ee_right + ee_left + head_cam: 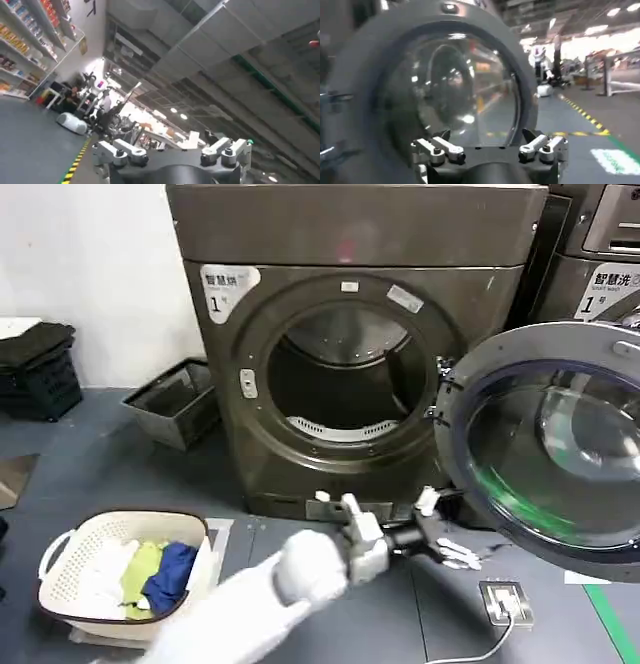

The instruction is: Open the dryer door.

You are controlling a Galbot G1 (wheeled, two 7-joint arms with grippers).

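A: Where does the door (pixel 545 439) stand against the dryer (pixel 350 344)?

B: Swung wide to the dryer's right, clear of the round opening. Its far side is cut off by the head view's edge, so the whole ring cannot be seen. The drum (pixel 345 374) is exposed, but its depth is dark and hard to read.

A: And the left gripper (pixel 447 536)?

B: In front of the dryer, low, level with the door's lower left edge. Its fingers are spread apart with nothing between them. In the left wrist view the same gripper (pixel 490 149) faces the door's glass (pixel 452 85); whether the tips touch the door cannot be told.

A: The right gripper (pixel 172 151)?

B: Its fingers sit wide, empty, pointed up at a ceiling; its place relative to the dryer cannot be made out.

A: Anything else near the dryer?

B: A basket (pixel 120 569) of laundry on the floor to its front left, and a dark bin (pixel 175 399) beside its left wall. A second machine (pixel 600 254) to the right is mostly cut off.
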